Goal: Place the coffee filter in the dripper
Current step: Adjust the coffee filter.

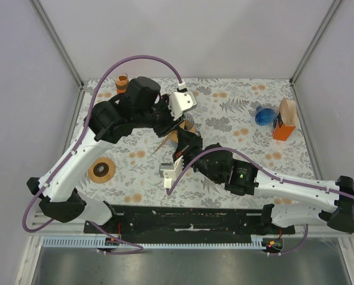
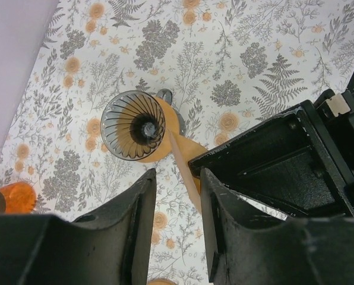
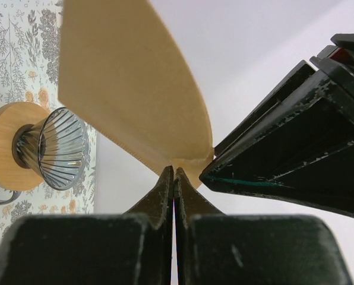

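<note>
Pinching the pointed corner of the coffee filter (image 3: 123, 83), the right gripper (image 3: 173, 173) has its fingers pressed flat together on the paper, and the brown fan spreads up and away from the fingertips. The left gripper (image 2: 177, 178) is set to a narrow gap with the filter's edge between its fingers. The filter passes between them, edge-on, as a thin tan strip. It is held in the air, outside the dripper (image 2: 132, 124), which stands on the worktop (image 2: 254, 35) close by.

The right wrist view shows the filter's broad matte face and the crimped seam along one edge. The left wrist view instead looks straight into the dripper's mouth. In the top external view the filter is only a slim line between the two arms.

The dripper is a ribbed, smoky glass cone on a round wooden collar. The worktop carries a floral print.
</note>
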You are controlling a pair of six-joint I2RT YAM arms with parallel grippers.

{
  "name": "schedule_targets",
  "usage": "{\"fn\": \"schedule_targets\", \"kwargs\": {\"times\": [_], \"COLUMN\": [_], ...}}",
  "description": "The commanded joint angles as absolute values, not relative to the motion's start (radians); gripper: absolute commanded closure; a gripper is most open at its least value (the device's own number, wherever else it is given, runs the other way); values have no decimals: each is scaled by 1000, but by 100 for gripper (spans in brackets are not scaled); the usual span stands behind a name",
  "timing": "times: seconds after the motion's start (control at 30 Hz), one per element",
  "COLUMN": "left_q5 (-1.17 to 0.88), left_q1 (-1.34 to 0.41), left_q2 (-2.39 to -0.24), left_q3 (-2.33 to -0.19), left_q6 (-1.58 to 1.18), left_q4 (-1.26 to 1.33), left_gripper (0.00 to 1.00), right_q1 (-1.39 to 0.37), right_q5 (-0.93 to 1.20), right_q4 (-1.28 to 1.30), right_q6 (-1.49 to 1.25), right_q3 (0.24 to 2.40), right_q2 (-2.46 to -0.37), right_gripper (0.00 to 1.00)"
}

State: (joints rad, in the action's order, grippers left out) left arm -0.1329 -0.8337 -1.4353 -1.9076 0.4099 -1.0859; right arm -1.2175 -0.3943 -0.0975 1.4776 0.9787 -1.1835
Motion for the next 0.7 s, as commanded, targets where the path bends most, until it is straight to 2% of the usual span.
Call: {"fn": "schedule_targets", "kwargs": {"times": [0.0,0.17,0.3,0.47,0.67], "left_q5": [-152,-173,-118,-97,-69], "left_q1": [-839,-842,-847,-861,-873], "left_q2": [-1424,-1427,-1422,-1414,-1414], "left_q3": [-1904,-1891,-1882,-1847,-1848], "left_q6": [410,413,440,479,500], "left_q4": [-1071,-1078,-1078,-1095,-1111], "left_gripper": [57,53,57,50,59], "right_q1": [-1224,-1226,-1227,-1229,-1230], "right_q5": [-417,-420,-420,-422,-433], "right_q4": [-144,-155,-164,-164,-175], "right_q6": [1542,1562,1571,1580,1586], "right_q3": [1012,1019,1022,1029,1032], "right_q2": [-1177,-1186,-1195,-1203,-1204], "right_gripper": [100,100,100,100,100]}}
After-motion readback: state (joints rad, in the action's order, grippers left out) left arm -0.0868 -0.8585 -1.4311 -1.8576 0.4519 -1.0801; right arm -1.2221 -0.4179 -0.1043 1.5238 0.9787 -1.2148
